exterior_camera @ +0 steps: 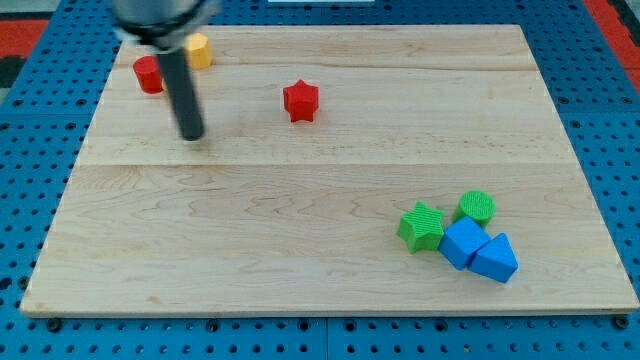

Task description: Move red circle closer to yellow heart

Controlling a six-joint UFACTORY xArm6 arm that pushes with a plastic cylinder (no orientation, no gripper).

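Observation:
The red circle [148, 75] lies near the board's top left corner. The yellow heart [199, 50] lies just to its right, mostly hidden behind my dark rod. My tip [191, 136] rests on the board below and to the right of the red circle, with a gap between them. The rod rises from the tip toward the view's top, passing in front of the yellow heart.
A red star [300, 101] lies to the right of my tip. At the lower right sit a green star [421, 226], a green circle [477, 207], a blue cube [462, 242] and a blue triangle [495, 259]. The wooden board [300, 250] lies on a blue perforated table.

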